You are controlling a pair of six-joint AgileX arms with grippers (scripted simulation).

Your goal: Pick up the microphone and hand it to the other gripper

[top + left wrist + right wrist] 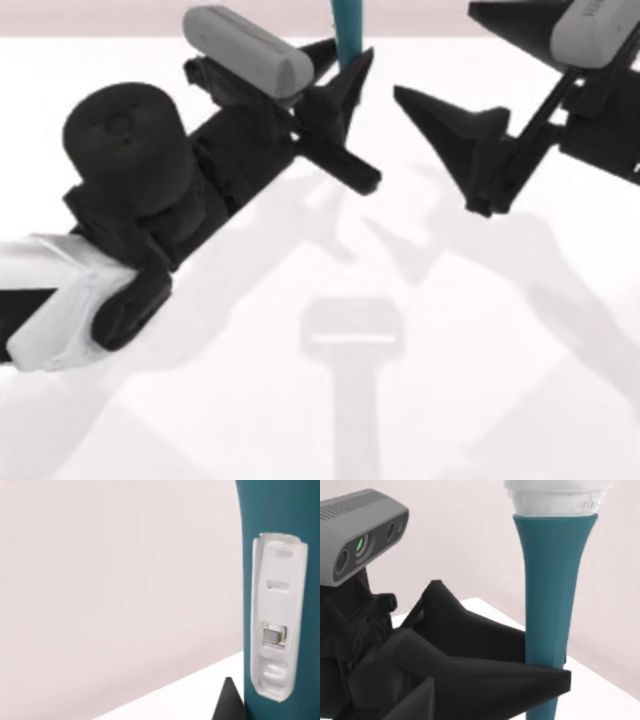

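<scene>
The microphone (349,28) stands upright in the air at the top middle of the top view, where only its teal handle shows. My left gripper (343,62) is shut on the lower handle, one black finger on each side. The left wrist view shows the handle (275,515) close up with its white switch (275,635) and one fingertip (227,702) beside it. In the right wrist view the silver-white head (555,495) tops the handle (550,580), and a left finger (510,680) crosses in front of it. My right gripper (435,50) hangs open just to the right of the microphone, apart from it.
The white table (450,350) lies below both arms, with only their shadows on it. My left arm (130,150) runs from the lower left corner up to the top middle. A pale pink wall (100,15) runs behind the table's far edge.
</scene>
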